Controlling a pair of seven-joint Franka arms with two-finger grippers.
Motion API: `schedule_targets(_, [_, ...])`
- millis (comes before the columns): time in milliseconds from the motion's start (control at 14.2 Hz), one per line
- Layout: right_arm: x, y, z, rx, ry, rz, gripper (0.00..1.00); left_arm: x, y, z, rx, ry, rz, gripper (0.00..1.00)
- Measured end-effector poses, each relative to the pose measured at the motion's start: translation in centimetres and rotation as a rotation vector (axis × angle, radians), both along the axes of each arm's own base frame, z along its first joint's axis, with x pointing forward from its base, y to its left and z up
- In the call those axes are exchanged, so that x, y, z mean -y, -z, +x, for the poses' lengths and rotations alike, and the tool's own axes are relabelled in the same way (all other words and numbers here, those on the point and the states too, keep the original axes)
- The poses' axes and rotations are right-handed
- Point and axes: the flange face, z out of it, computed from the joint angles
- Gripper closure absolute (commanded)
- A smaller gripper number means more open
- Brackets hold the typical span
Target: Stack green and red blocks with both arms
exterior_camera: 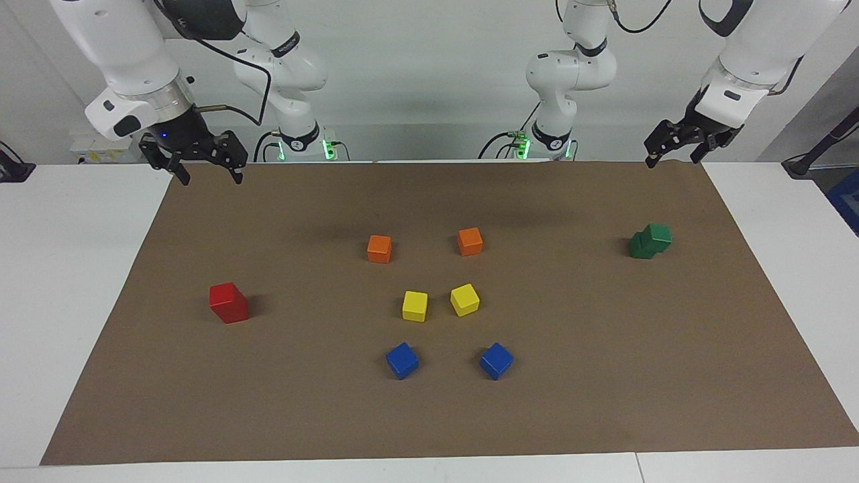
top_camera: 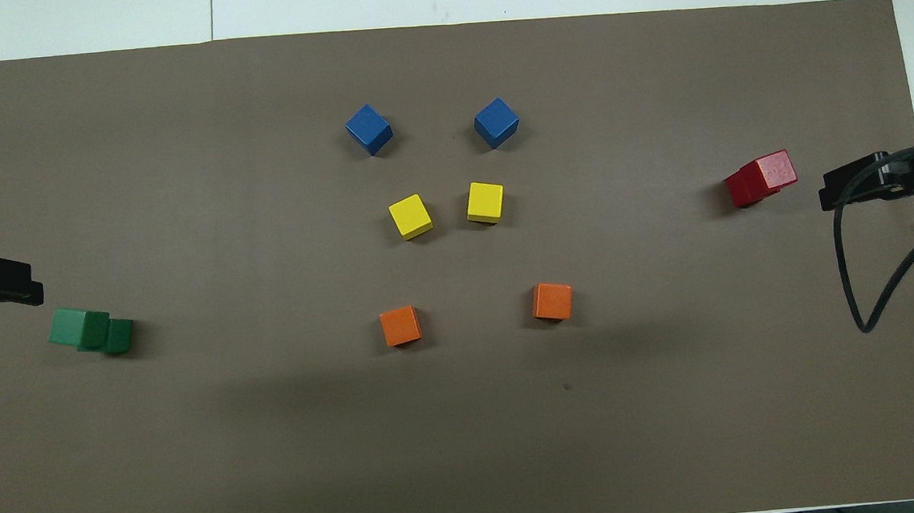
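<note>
Facing view, read across from the right arm's end of the table

Right gripper (exterior_camera: pixel 200 158): raised over the brown mat's (exterior_camera: pixel 604 376) right-arm end, about midway along that side, fingers spread wide, holding nothing

Red blocks (exterior_camera: pixel 228 302): one cube on the other, squarely aligned, toward the right arm's end, well apart from the gripper

Middle of mat: orange cubes (exterior_camera: pixel 379 248) nearest the robots, then yellow cubes (exterior_camera: pixel 415 306), then blue cubes (exterior_camera: pixel 402 360); all single, none touching

Green blocks (exterior_camera: pixel 650 241): also stacked, toward the left arm's end, but the upper cube sits offset and overhangs the lower

Left gripper (exterior_camera: pixel 681 143): raised over the mat's left-arm end, about midway along that side, claw spread wide, empty

Handling, as judgement: cubes look rigid, light, smooth-painted, so likely a little slippery. Best taken across two opposite flat faces, mid-height, fingers square to the faces and not on corners. The green top cube looks easiest to knock off; if re-seated, grip only that one and lift straight up

Both stacks appear built
</note>
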Motion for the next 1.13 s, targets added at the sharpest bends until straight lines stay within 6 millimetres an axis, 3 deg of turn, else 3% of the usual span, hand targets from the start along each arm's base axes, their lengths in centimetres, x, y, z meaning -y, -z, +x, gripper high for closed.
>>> schedule_targets(1127, [1.1, -0.4, -0.1, -0.004, 0.015, -0.018, 0.00, 0.1, -1.2, 0.2, 0.044, 0.015, -0.001, 0.00])
